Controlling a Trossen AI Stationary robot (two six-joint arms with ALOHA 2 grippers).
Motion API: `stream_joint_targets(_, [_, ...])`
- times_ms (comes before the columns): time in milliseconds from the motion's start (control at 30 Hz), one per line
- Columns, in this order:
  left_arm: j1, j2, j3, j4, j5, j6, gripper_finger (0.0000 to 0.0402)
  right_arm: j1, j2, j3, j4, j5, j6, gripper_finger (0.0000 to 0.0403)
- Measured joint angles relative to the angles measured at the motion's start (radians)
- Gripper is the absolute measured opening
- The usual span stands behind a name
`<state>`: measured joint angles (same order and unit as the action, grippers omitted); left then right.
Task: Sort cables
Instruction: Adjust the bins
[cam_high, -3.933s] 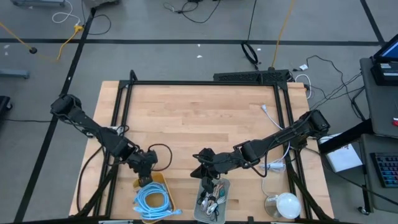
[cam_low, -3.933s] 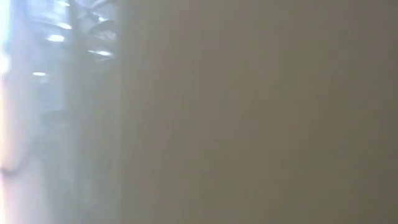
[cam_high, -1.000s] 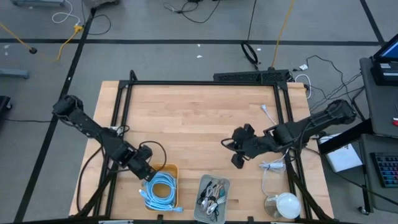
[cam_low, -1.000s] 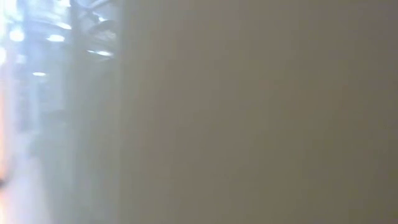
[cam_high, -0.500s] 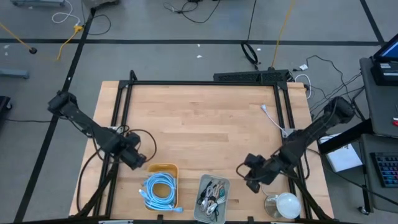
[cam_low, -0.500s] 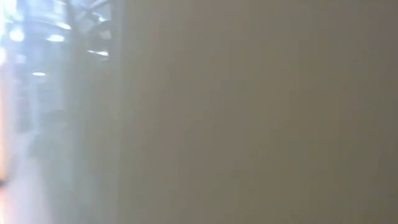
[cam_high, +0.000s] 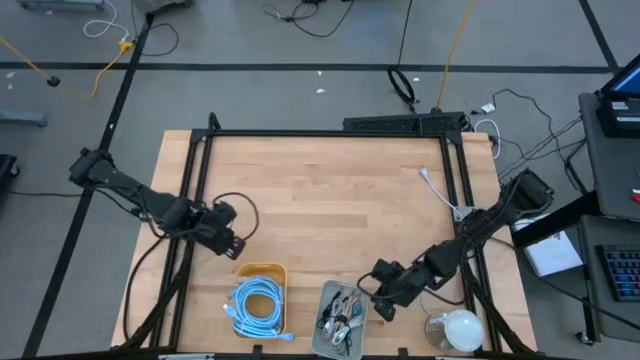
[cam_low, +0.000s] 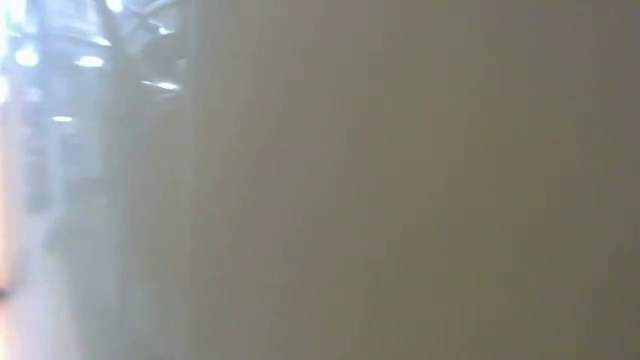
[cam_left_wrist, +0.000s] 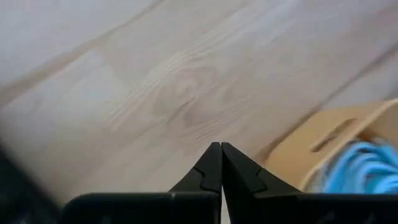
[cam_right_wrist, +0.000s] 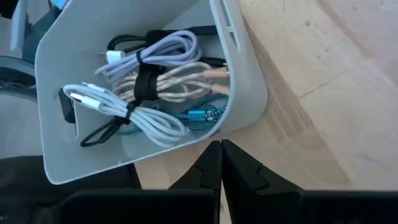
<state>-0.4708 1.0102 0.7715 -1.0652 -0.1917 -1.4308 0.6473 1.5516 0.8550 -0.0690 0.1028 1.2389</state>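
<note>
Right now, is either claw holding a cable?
No. Both the left gripper and right gripper are shut and empty above the table.

Two slender matte-black jointed arms, blocky at the joints, thin between them. A looping black cable trailing beside the left arm's wrist. Left end effector (cam_left_wrist: 221, 163) and right end effector (cam_right_wrist: 221, 160) alike: paired black wedge-shaped fingers with stepped inner edges, tapering to points, rising from a broad black base.
</note>
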Motion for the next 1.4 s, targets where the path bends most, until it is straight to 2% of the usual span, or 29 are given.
stream_joint_targets(133, [0.066, 0.036, 0.0, 0.132, 0.027, 0.12, 0.0005, -0.017, -0.002, 0.002, -0.012, 0.001, -0.017, 0.0])
stream_joint_targets(300, [0.128, 0.122, 0.0, 0.216, 0.087, 0.227, 0.0005, -0.046, -0.003, 0.002, -0.01, 0.003, -0.044, 0.0])
stream_joint_targets(533, [0.165, 0.296, 0.0, 0.35, 0.234, 0.366, 0.0005, -0.058, -0.022, 0.002, -0.014, 0.007, -0.047, 0.0])
stream_joint_targets(867, [0.135, 0.406, 0.0, 0.528, 0.253, 0.375, 0.0002, -0.105, -0.248, 0.002, -0.132, 0.211, -0.088, 0.0])
stream_joint_targets(1067, [0.128, 0.41, 0.0, 0.544, 0.284, 0.375, 0.0002, -0.137, -0.334, 0.002, -0.233, 0.218, -0.128, 0.0])
stream_joint_targets(1400, [0.115, 0.41, 0.0, 0.562, 0.305, 0.346, 0.0001, -0.156, -0.347, 0.002, -0.258, 0.236, -0.158, 0.0])
